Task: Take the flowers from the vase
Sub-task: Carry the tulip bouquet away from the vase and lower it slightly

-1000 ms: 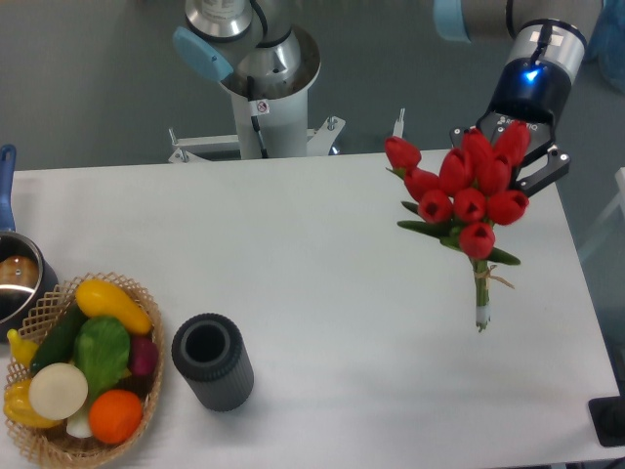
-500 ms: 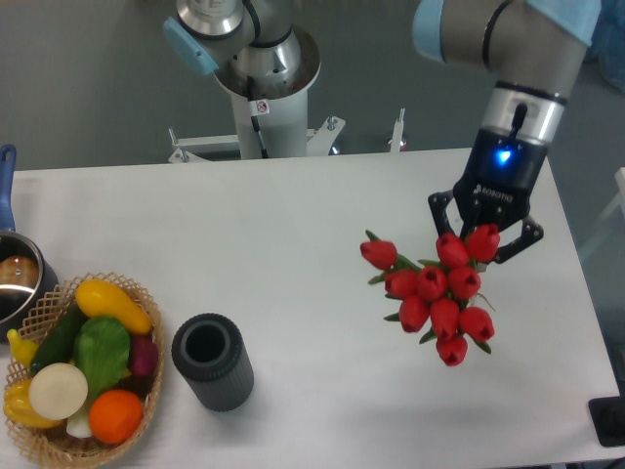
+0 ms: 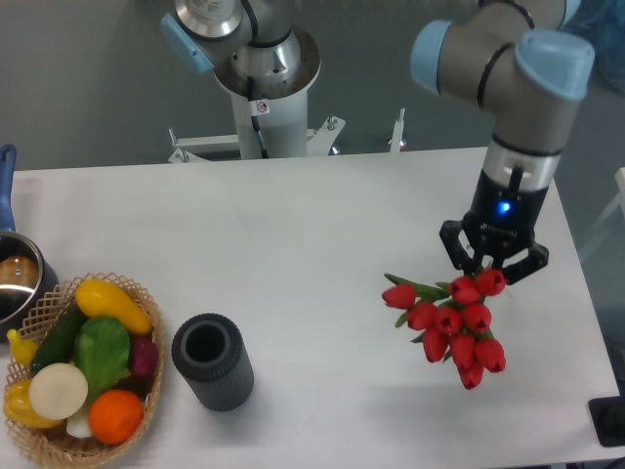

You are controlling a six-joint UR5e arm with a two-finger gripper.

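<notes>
The flowers (image 3: 451, 322), a bunch of red tulips with green leaves, lie low over the right part of the white table (image 3: 293, 254). Their stems are hidden under my gripper (image 3: 493, 266), which stands just above the buds and is shut on the stems close to them. The vase (image 3: 212, 361), a dark grey ribbed pot, stands empty near the front left, far from the gripper.
A wicker basket (image 3: 37, 445) of plastic fruit and vegetables sits at the front left. A metal saucepan (image 3: 18, 281) with a blue handle is at the left edge. The robot base (image 3: 264, 88) stands behind the table. A black object (image 3: 608, 420) is at the right edge.
The gripper has moved down and towards the front with the flowers. The bunch has dropped from high at the back right to low over the table.
</notes>
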